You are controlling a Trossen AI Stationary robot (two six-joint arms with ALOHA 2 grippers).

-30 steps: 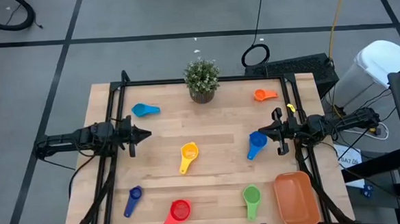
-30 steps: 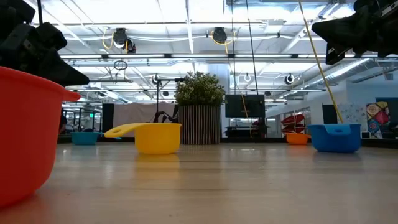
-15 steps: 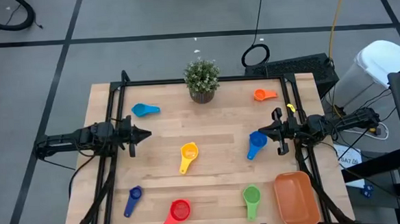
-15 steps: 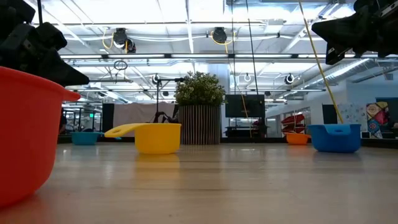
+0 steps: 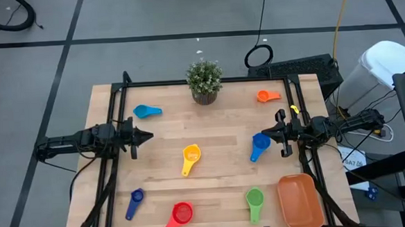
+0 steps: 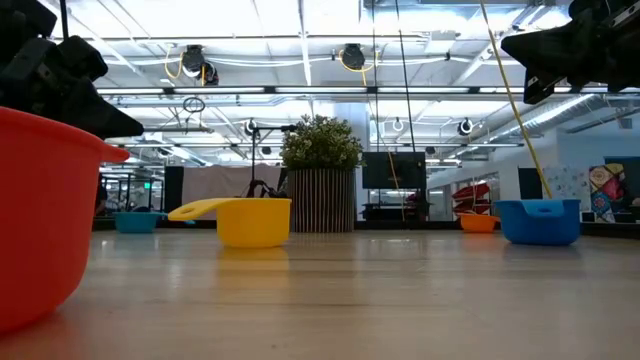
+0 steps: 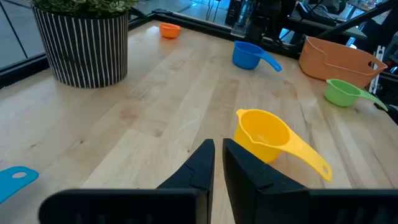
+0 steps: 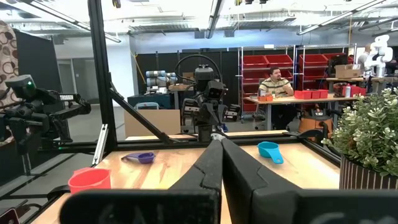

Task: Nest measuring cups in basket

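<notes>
1. While no cup sits inside it, the orange basket (image 5: 300, 202) lies at the desk's near right corner, holding nothing.
2. Just left of the basket is the green cup (image 5: 254, 198), its handle pointing toward the near edge.
3. Farther left along the near edge lie the red cup (image 5: 182, 213) and then the dark blue cup (image 5: 135, 198), each apart from the other.
4. Near the middle of the desk (image 5: 217, 126) sits the yellow cup (image 5: 191, 154), upright, its handle angled toward the near left.
5. Right of the yellow one, the blue cup (image 5: 259, 143) stands just beside the right pincer.
6. At the far right corner is the orange cup (image 5: 264, 95); at the far left, the light blue cup (image 5: 145, 111). The seven cups asked for can all be found: seven show.
7. Between those far cups, a potted plant (image 5: 204, 80) stands at the far edge.
8. Over the left side hangs the left pincer (image 5: 148, 136), its fingers nearly together with a thin gap, gripping nothing.
9. Over the right side hangs the right pincer (image 5: 258, 136), fingers fully closed on nothing.
10. Beyond the desk, a person (image 8: 276, 82) sits at a bench in the room.
</notes>
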